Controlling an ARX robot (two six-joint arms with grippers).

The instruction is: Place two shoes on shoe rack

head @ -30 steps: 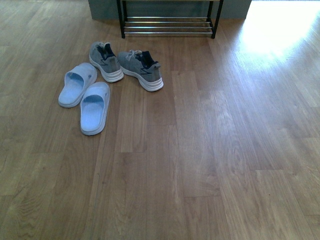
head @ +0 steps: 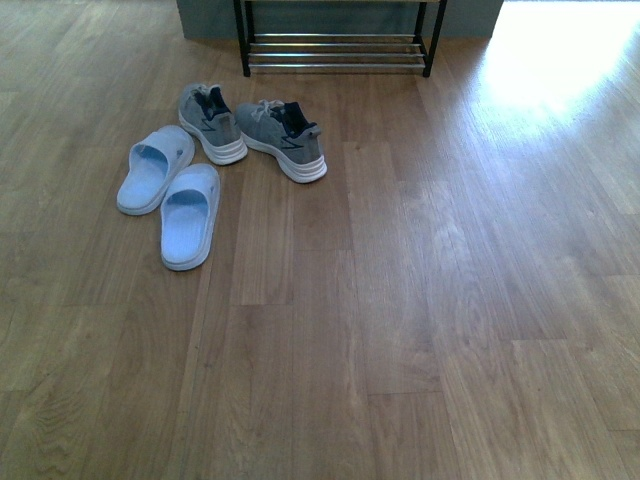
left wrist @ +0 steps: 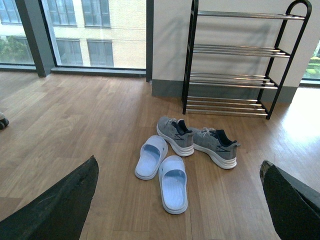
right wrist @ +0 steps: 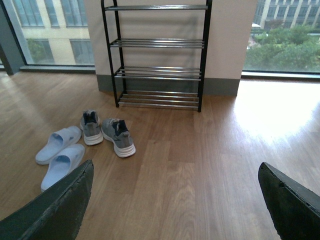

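Two grey knit sneakers with white soles stand on the wooden floor: one (head: 211,122) on the left, the other (head: 284,138) to its right, both just in front of the shoe rack (head: 338,52). Two pale blue slides (head: 155,168) (head: 190,214) lie left of them. The rack's black frame and chrome shelves show in full in the wrist views (left wrist: 235,80) (right wrist: 159,72), all shelves bare. My left gripper (left wrist: 177,200) is open, well short of the slides (left wrist: 173,183). My right gripper (right wrist: 175,200) is open over bare floor, the sneakers (right wrist: 119,136) off to one side. Neither arm shows in the front view.
Floor-to-ceiling windows (left wrist: 75,32) flank the white wall (right wrist: 227,40) behind the rack. A bright patch of sunlight (head: 560,50) falls on the floor right of the rack. A small dark object (left wrist: 2,121) sits at the edge of the left wrist view.
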